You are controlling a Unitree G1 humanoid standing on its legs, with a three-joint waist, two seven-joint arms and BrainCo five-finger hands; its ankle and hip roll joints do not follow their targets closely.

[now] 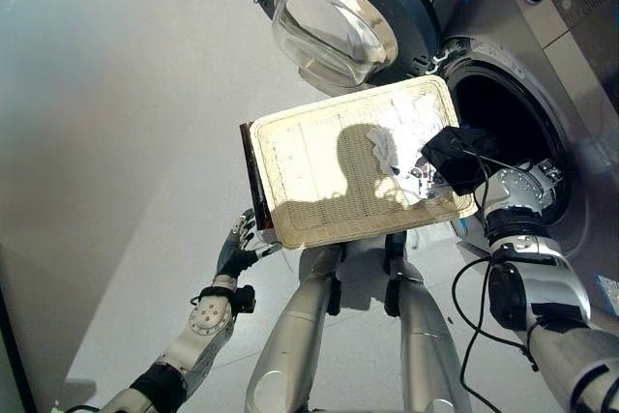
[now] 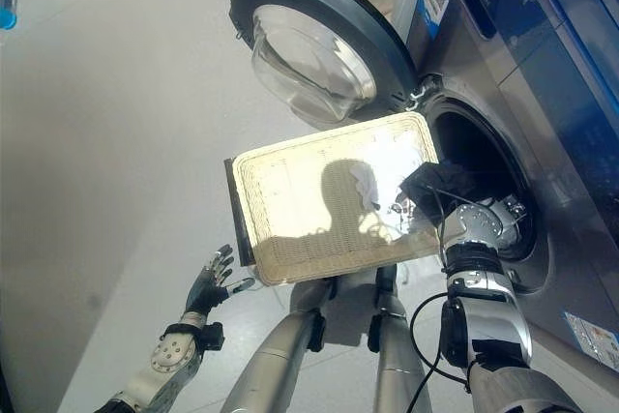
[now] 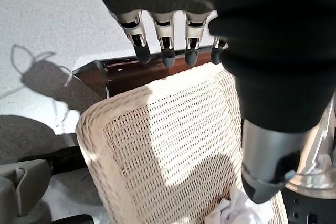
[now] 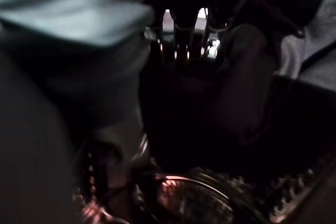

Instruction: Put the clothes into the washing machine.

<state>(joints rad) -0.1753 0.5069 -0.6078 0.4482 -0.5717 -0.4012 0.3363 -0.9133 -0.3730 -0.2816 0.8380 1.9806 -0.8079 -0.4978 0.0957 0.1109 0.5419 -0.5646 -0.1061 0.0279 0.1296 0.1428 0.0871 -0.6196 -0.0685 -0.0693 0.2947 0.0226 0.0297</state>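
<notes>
The left hand (image 2: 208, 283), fingers straight, hovers just beside the pale woven rectangular wicker basket (image 1: 319, 176). White crumpled clothes (image 1: 401, 132) lie at the basket's right end, a black cloth between them and the right hand (image 1: 455, 157), whose grip I cannot tell, at the grey front-loading washing machine (image 1: 561, 55) opening.

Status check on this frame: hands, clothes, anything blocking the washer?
Left hand open, at basket edge. Right hand at basket's washer end, fingers unclear. White clothes still in basket, beside washer mouth. Door open, nothing blocking.
</notes>
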